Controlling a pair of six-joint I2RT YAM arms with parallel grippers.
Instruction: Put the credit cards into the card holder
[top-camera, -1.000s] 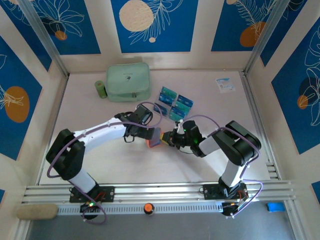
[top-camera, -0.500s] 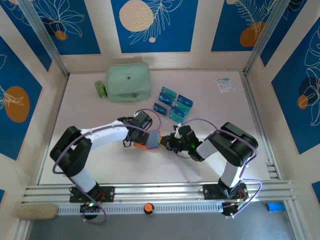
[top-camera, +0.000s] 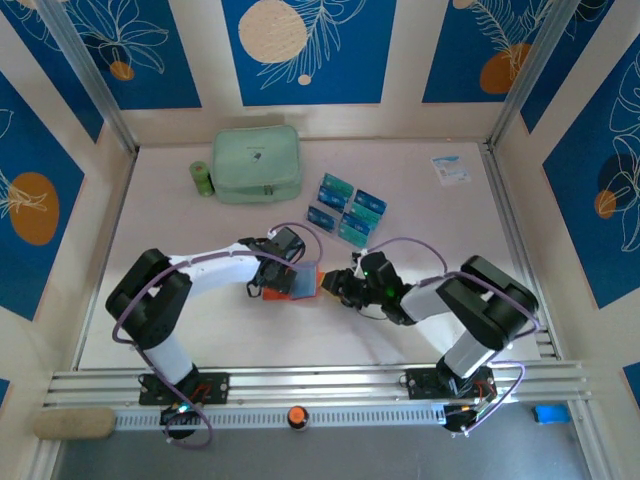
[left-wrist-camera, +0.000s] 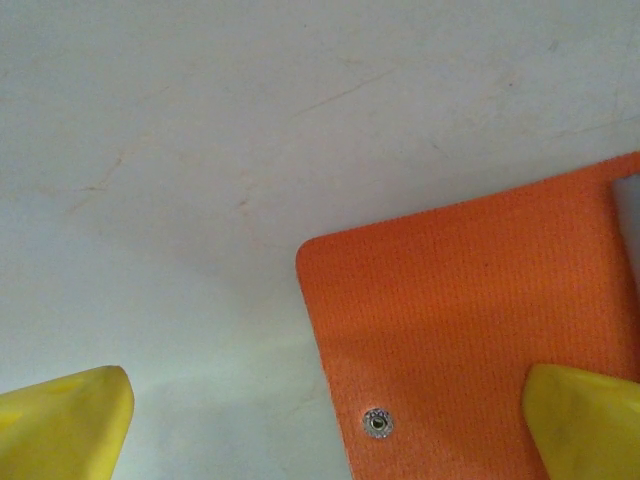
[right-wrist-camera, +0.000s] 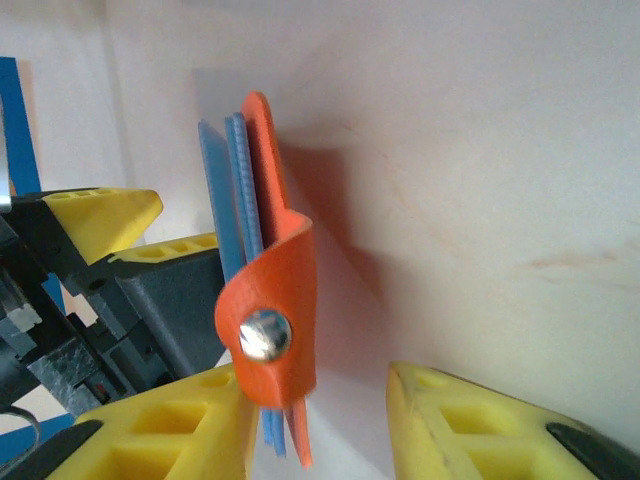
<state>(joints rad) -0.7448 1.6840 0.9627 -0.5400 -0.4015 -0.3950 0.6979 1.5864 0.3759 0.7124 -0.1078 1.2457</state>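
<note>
Top external: card holder (top-camera: 280, 291) shifted left vs prev; R jaws loosened.

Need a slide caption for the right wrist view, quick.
Orange card holder, blue sleeves inside, seen edge-on between the right pincer's parted yellow fingers, snap button facing the camera.

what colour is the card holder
Orange card holder with a small silver snap; it shows best in the left wrist view.

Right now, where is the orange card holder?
In the top view, the card holder lies near the middle, between the left gripper and the right gripper, just below the credit cards in the picture.
</note>
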